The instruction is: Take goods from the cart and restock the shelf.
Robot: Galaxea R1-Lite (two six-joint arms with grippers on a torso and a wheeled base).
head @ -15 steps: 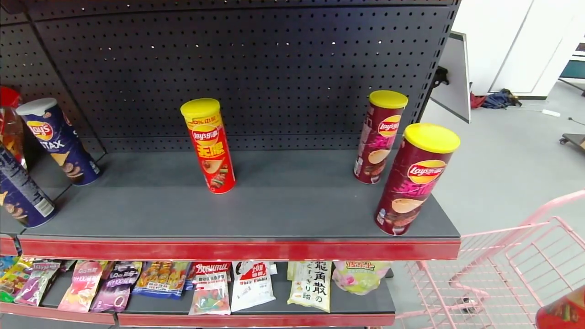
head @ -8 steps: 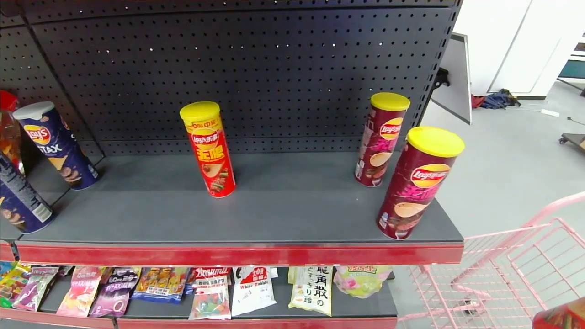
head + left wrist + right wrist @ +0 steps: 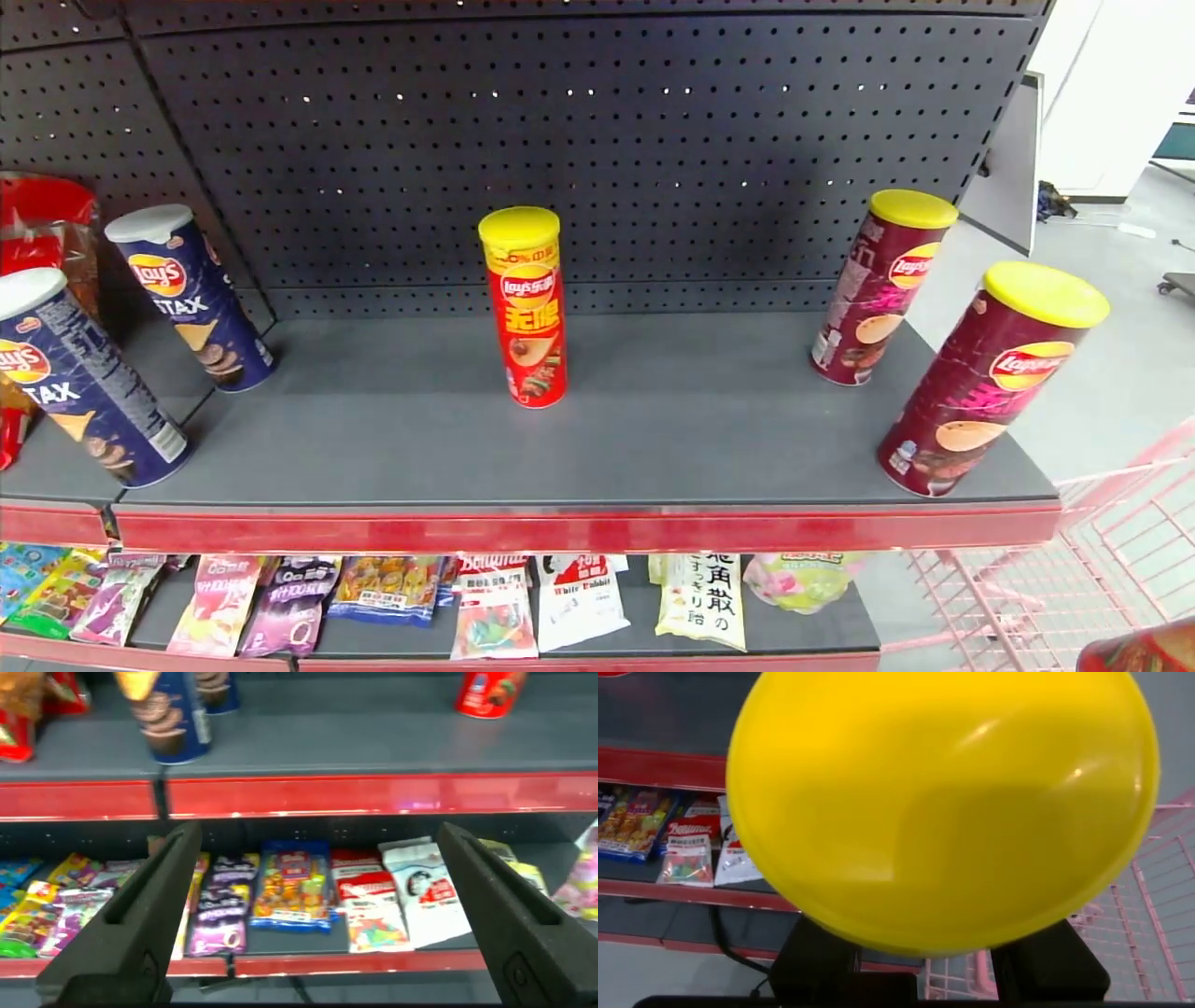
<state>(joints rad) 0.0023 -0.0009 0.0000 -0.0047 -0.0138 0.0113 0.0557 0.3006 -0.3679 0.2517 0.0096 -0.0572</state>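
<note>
Left tool is gaping wide, facing snack bags on the lower shelf; right tool is clamping a yellow-lidded can near the pink cart.

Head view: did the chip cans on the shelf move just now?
No. The camera shifted left, so the whole picture slid right. The red can, maroon cans and blue cans stayed put on the shelf.

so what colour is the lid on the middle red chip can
Yellow lid, clearest in the head view.
</note>
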